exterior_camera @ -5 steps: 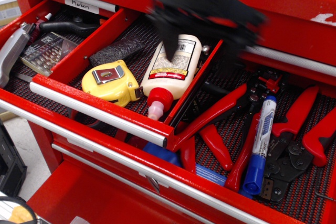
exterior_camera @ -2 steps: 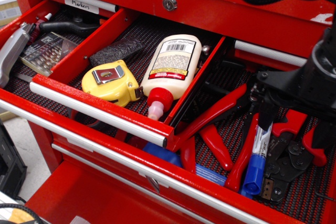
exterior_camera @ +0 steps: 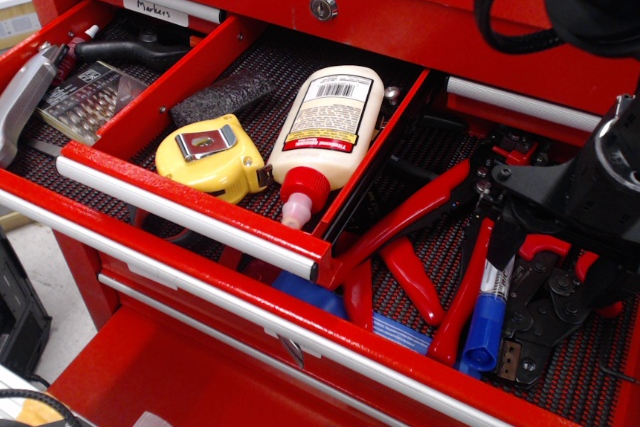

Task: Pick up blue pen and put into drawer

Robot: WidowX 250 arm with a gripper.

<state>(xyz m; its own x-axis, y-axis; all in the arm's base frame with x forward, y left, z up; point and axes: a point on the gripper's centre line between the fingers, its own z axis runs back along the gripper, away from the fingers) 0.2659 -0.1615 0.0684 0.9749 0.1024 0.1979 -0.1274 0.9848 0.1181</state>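
The blue pen (exterior_camera: 487, 321) lies in the lower right drawer among red-handled pliers (exterior_camera: 430, 217), its blue cap pointing toward the front. Only the cap and a short stretch of white barrel show. My black gripper (exterior_camera: 550, 267) has come down over the pen's upper barrel. Its fingers (exterior_camera: 505, 232) stand apart, and red plier handles show between them. The left finger covers the barrel. I cannot tell whether it touches the pen. The raised red drawer (exterior_camera: 190, 202) on the left stands open.
The open drawer holds a yellow tape measure (exterior_camera: 210, 155), a white glue bottle (exterior_camera: 328, 125) and a dark block (exterior_camera: 222, 97). A drill bit case (exterior_camera: 90, 97) lies in the far left compartment. Black crimpers (exterior_camera: 545, 322) lie beside the pen. A cabinet lock (exterior_camera: 322, 5) sits above.
My gripper swept from above the glue bottle to the right and came down over the pen's upper barrel. The pen has not moved.
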